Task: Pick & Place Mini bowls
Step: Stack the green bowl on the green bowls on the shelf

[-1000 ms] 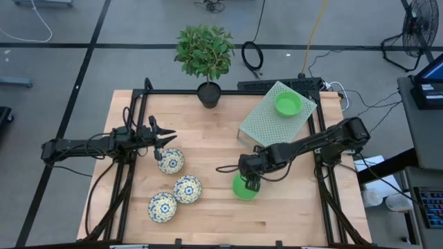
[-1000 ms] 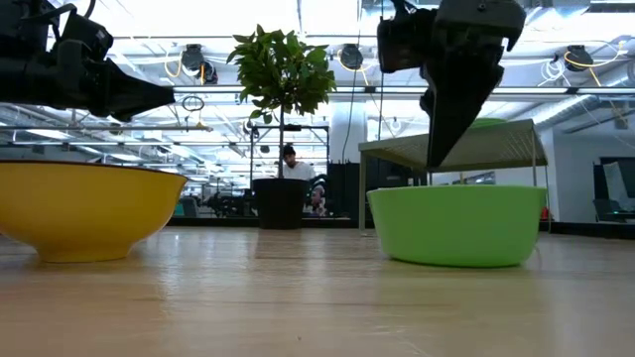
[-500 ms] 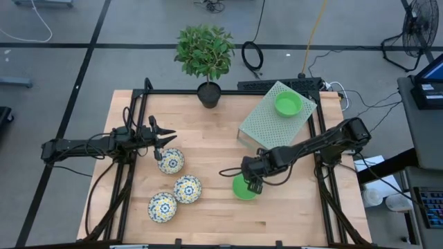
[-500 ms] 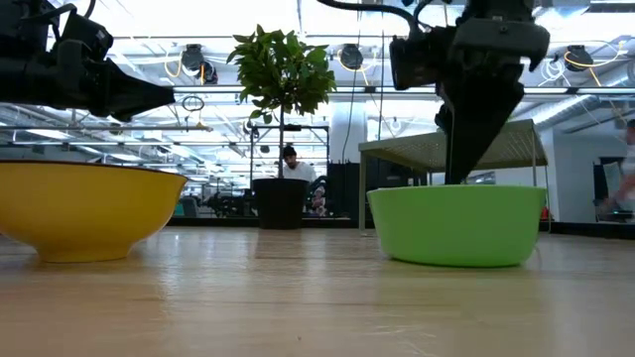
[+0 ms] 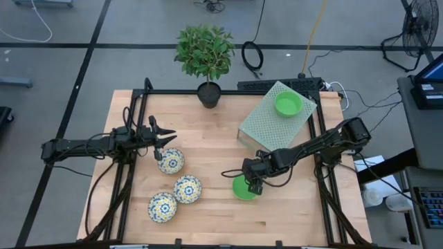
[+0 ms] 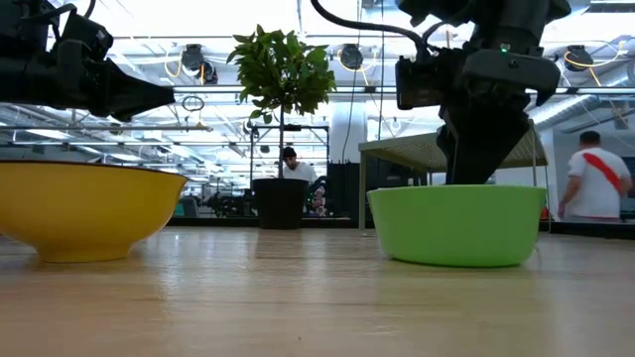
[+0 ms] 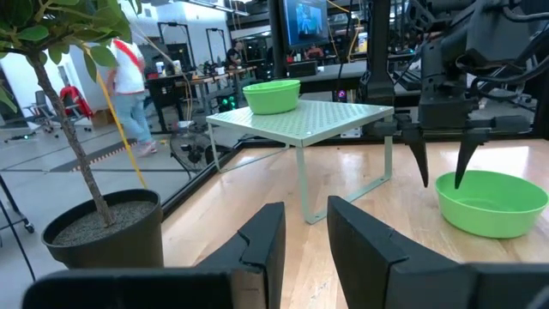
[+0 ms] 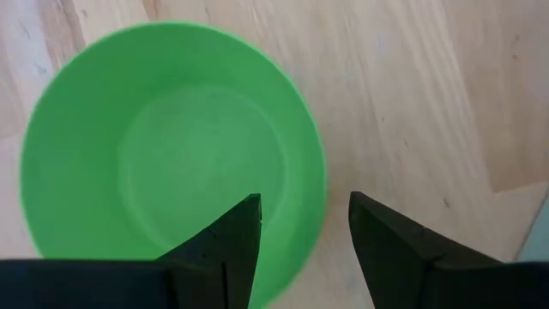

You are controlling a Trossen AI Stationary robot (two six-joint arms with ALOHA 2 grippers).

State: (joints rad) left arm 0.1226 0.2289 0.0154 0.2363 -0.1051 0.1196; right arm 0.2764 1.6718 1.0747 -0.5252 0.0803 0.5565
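Observation:
A plain green mini bowl [image 5: 242,189] stands on the wood table near the middle right; it also shows in the right wrist view [image 8: 171,154]. My right gripper [image 8: 304,202] is open right above it. One finger [image 8: 236,236] is over the bowl's inside and the other [image 8: 386,240] is outside its rim; I see no touch. A second green bowl [image 5: 288,104] sits on a pale green perforated rack [image 5: 266,121]. Three floral bowls [image 5: 170,160] [image 5: 187,188] [image 5: 163,207] rest on the table at the left. My left gripper [image 5: 168,137] is open and empty, just beyond the farthest floral bowl.
A black plant pot with a small tree [image 5: 208,93] stands at the table's far edge. The rack stands at the far right on thin legs [image 7: 302,184]. Bare wood [image 5: 208,149] lies between the two arms. A person [image 6: 593,188] walks in the room behind.
My right gripper has gone down onto the green bowl and a little toward the table's right edge; its fingertips now dip behind the bowl's rim in the low view. The bowl has stayed where it was.

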